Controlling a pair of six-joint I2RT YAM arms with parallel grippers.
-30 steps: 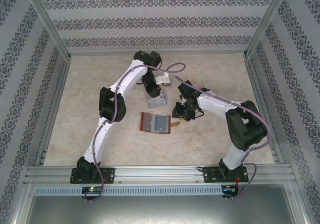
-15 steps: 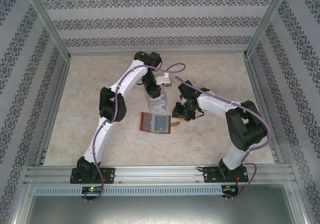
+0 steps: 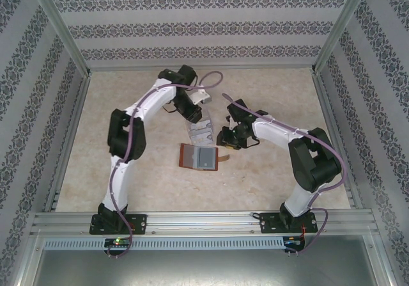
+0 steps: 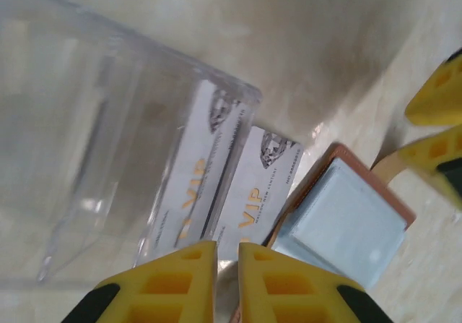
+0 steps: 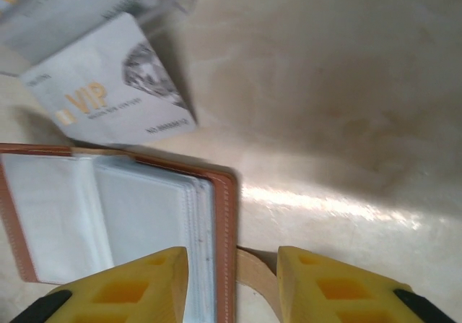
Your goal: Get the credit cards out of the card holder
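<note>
Since the card holder (image 3: 203,157) lies open and flat on the table (image 3: 144,171), just on the near side of the clear tray (image 4: 79,121), the coming move turns on how its pockets face the jaws: its long axis runs left to right across the overhead view, with the strap tab (image 5: 254,271) sticking out of its right end. The right gripper (image 5: 232,283) is the nearer one and hangs right over that end. Its fingers are spread, one above the grey-blue sleeves and the other out past the tab, so the tab and the leather edge sit between them, and nothing looks pinched. The left gripper (image 4: 227,269) hovers farther off, over the tray on the holder's far side; its fingers stand only a thin slit apart with nothing between them. One credit card (image 4: 189,175) lies inside the tray against its wall, and a second credit card (image 4: 254,189) lies flat just outside the tray's corner, between tray and holder and close to the holder's far edge. Whether any card sits in the sleeves I cannot tell, as they look uniformly pale. If one does, my judgement is that the right jaws would best steady the strap end while the left ones come in from the far side, across the short axis, to draw it out
</note>
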